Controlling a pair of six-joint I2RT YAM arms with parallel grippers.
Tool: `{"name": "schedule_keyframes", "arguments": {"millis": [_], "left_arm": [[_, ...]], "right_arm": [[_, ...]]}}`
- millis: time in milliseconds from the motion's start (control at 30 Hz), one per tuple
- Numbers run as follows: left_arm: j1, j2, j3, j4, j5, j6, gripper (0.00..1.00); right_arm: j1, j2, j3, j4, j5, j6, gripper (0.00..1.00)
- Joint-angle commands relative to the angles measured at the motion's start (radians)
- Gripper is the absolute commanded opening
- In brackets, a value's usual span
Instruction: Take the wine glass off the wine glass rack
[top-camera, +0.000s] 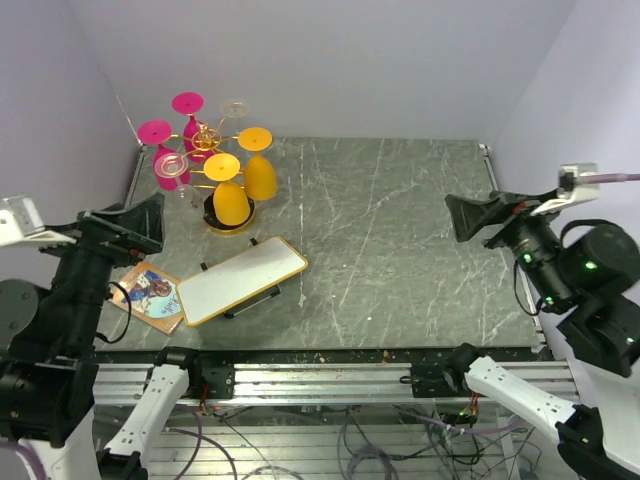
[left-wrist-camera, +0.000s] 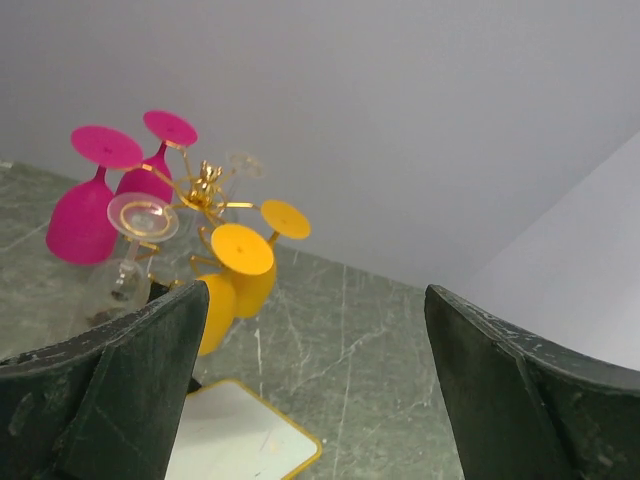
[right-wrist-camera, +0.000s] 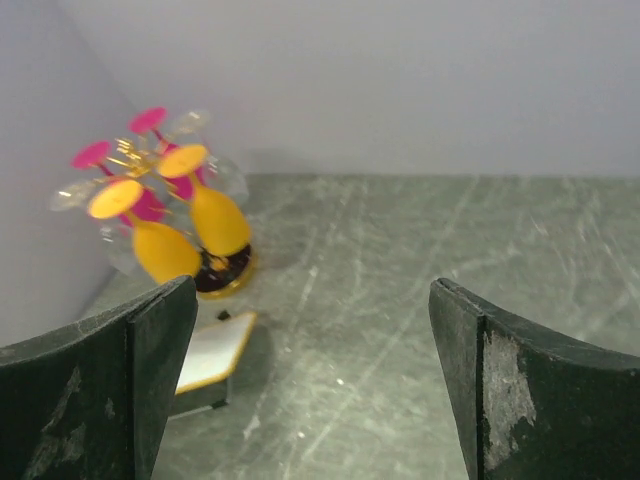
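Note:
The wine glass rack stands at the table's back left, a gold wire stand on a round black base. Wine glasses hang upside down from its arms: two magenta, two yellow and two clear. The left wrist view shows the rack with a clear glass nearest. My left gripper is open and empty, in front of the rack and apart from it. Far right, my right gripper is open, facing the distant rack.
A white board with a yellow rim lies in front of the rack, raised on small black feet. A picture card lies at the near left beside the left arm. White walls close the back and sides.

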Motion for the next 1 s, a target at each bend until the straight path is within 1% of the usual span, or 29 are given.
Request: {"name": "schedule_keyframes", "arguments": {"millis": [0,267,467,600,767,967], "left_arm": [[-0.005,-0.011,-0.088,0.059,-0.002,0.019,0.99],[-0.010,-0.013,-0.278,0.130,0.022,0.026,0.99],[-0.014,0.001,-0.367,0.162,0.053,0.027,0.99],[-0.016,0.012,-0.399,0.173,0.083,0.017,0.99],[-0.017,0.044,-0.425,0.190,0.129,-0.003,0.99],[-0.020,0.129,-0.392,0.162,0.161,-0.040,0.99]], "right_arm": [[-0.089,-0.022,-0.116,0.024,-0.019,0.036,0.99],[-0.260,-0.016,-0.311,0.025,-0.006,0.115,0.99],[-0.341,-0.020,-0.402,0.045,0.003,0.157,0.99],[-0.371,-0.048,-0.456,0.073,0.007,0.186,0.99],[-0.393,-0.085,-0.498,0.108,-0.001,0.181,1.00],[-0.401,-0.118,-0.544,0.136,-0.003,0.163,1.00]]}}
